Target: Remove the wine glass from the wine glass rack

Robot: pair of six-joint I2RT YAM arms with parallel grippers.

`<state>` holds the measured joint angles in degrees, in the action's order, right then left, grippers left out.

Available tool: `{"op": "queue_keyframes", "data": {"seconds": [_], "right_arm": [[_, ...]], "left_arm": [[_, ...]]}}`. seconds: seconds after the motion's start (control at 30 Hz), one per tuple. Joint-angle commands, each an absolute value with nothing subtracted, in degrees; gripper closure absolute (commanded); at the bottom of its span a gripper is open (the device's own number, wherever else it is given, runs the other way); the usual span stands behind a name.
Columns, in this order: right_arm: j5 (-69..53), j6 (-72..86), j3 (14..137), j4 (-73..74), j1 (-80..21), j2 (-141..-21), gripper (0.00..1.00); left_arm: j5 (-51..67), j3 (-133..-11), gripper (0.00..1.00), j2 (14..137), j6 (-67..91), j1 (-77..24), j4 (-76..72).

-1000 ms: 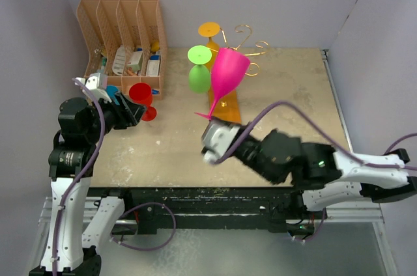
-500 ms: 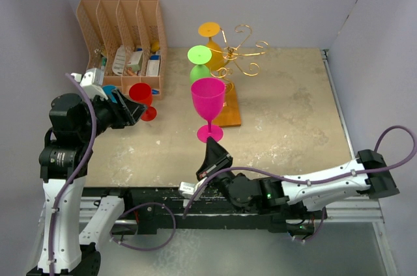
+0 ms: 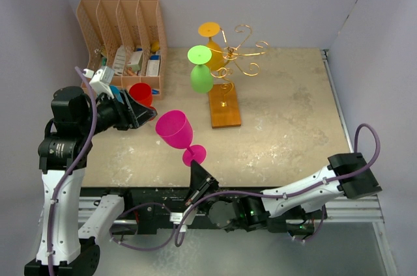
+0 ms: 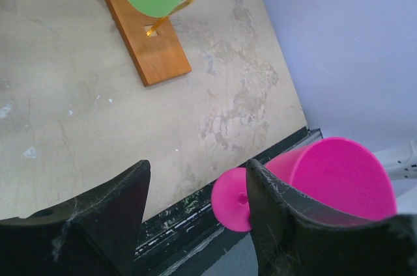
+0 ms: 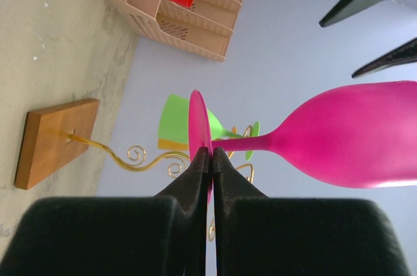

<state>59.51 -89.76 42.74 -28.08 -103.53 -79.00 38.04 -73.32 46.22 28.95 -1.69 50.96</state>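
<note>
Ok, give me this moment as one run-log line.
right gripper: shut on pink wine glass foot | glass: off wine glass rack, tilted | left gripper: open, beside red wine glass | green wine glass: on rack

- Five glasses, one of each colour: one pink glass [image 3: 174,129]; one green glass [image 3: 200,77]; one orange glass [image 3: 210,30]; one red glass [image 3: 140,92]; one blue glass
- One rack [image 3: 225,103], on one wooden base; two of the five glasses hang on it; its gold scrolls are too tangled to count
- One organizer [image 3: 120,22] with four slots; the small items inside cannot be counted
- Two arms: one left arm [image 3: 65,139]; one right arm [image 3: 306,188]
- One table [image 3: 287,113]
</note>
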Motion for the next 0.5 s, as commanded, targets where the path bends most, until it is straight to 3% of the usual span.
{"op": "queue_keyframes", "data": {"seconds": [0.0, 0.47], "right_arm": [[60.91, -88.32, 42.42, -28.45, -104.22, -79.52, 1.0], [58.94, -86.58, 42.39, -26.2, -104.24, -80.56, 1.0]], "left_arm": [[43.23, -73.43, 0.35, 45.35, 29.12, -2.02, 49.63], [57.69, -65.4, 0.34, 44.91, 28.29, -2.2, 47.54]]}}
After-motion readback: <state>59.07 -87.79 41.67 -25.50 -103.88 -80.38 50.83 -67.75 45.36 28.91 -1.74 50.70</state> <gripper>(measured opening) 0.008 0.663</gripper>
